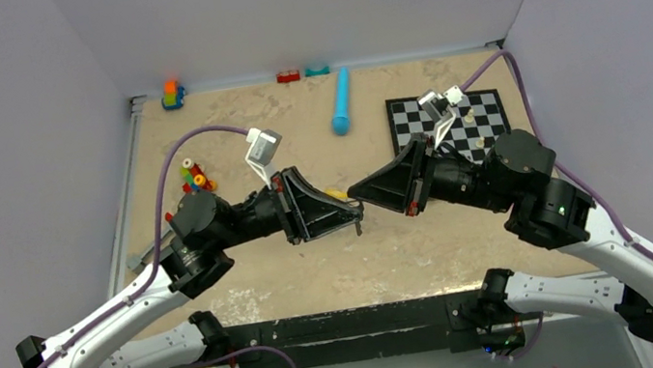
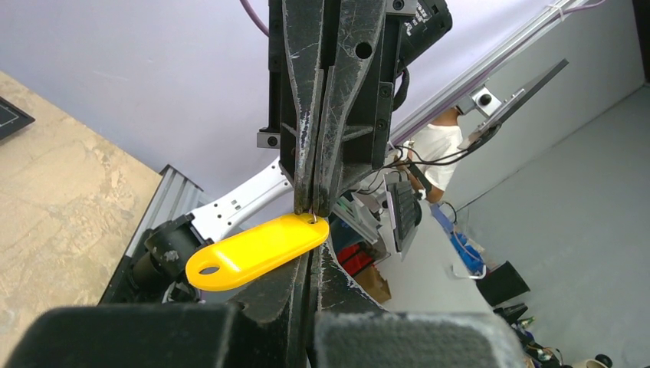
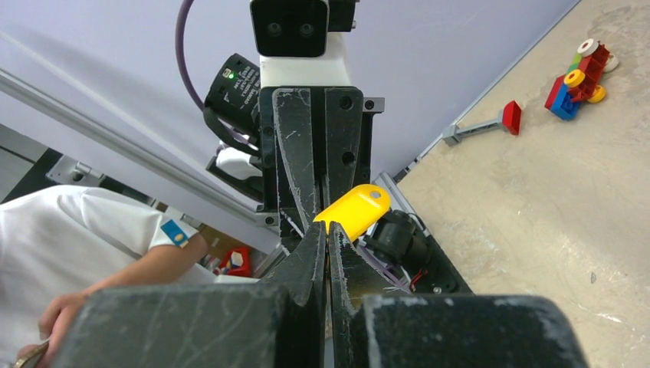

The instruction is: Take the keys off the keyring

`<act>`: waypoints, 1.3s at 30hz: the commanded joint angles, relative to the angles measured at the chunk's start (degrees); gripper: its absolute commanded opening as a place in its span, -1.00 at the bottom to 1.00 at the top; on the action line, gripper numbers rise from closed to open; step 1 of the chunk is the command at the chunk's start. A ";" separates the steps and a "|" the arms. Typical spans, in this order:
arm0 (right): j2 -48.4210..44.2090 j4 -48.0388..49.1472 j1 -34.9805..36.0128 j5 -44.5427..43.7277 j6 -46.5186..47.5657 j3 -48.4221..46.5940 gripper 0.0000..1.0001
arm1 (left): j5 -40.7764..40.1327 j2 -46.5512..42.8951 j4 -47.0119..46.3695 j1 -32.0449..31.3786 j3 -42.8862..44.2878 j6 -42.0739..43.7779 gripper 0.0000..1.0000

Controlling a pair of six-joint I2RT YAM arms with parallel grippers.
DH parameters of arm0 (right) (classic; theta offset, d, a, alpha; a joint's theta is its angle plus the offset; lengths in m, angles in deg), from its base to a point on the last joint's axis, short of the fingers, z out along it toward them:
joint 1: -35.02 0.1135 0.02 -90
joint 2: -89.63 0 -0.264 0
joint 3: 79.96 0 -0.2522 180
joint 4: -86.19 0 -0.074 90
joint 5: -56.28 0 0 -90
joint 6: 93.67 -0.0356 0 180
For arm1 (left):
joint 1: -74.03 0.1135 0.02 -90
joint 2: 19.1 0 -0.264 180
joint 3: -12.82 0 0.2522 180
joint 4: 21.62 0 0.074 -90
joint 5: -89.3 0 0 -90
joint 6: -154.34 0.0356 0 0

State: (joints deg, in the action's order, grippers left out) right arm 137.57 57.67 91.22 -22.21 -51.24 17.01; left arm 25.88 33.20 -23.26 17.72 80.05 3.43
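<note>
Both arms were in at mid-table, nose to nose: the left hand (image 1: 354, 209) and the right hand (image 1: 355, 189) met tip to tip above the sandy table (image 1: 392, 257). They were clear of its surface, right at the centre.

Left hand: fingers pressed tight together, no gap between them. Right hand: the same, jaws fully closed, its tips butted up against the left's.

And there was the yellow key tag (image 2: 257, 249), caught right where the two hands met. One end sat at the fingertips. The other end, the one with the hole, stuck out free to the side, and that hole was empty. A thin wire loop (image 2: 314, 218) peeked out at the pinched end, just under the right hand's closed tips.

Which hand actually had the grip could not be told, because the tag's end and the wire sat exactly at the join. The keys themselves could not be made out in any view.

Further back, well away from the action, a chessboard (image 1: 459, 115) lay on the right. A blue cylinder (image 1: 341, 104) lay beyond the hands, and a little stack of toy blocks (image 1: 195, 176) sat on the left.
</note>
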 commanded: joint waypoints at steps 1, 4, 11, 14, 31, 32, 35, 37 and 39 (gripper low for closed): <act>-0.51 -0.40 0.00 -0.19 -0.09 -1.55 -1.00 | -0.80 -0.08 -0.29 0.20 1.90 0.79 -1.00; -0.46 -1.28 0.00 -0.41 0.46 -2.33 -1.00 | -0.35 -0.04 0.09 0.20 1.90 0.86 -1.00; -0.01 -4.22 0.04 0.36 2.63 -4.75 -1.00 | 0.53 -0.34 2.75 0.24 2.40 1.57 -1.00; 0.56 -5.43 0.04 0.94 4.09 -5.99 -1.00 | 1.23 -0.33 3.52 0.20 2.51 1.66 -1.00; 6.91 -14.73 -0.75 7.77 14.57 -15.64 -1.00 | 5.98 -0.08 9.26 0.41 5.01 2.46 -1.00; 7.24 -15.66 -0.90 7.94 15.31 -16.29 -1.00 | 6.48 -0.02 10.14 0.47 5.36 2.72 -1.00; 8.22 -17.91 -1.62 9.39 17.59 -17.99 -1.00 | 7.82 0.47 12.68 0.74 6.47 3.54 -1.00; 8.60 -18.94 -2.43 10.69 18.89 -18.79 -1.00 | 8.39 0.68 13.97 0.97 6.93 3.89 -1.00; 9.00 -20.02 -3.48 12.42 20.19 -19.40 -1.00 | 8.98 0.87 14.77 1.24 7.27 4.03 -1.00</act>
State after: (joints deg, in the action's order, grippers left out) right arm 146.27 38.89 89.58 -13.19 -35.66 1.20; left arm 31.61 33.61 -12.55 18.44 84.71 5.53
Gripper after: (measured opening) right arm 0.010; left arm 0.027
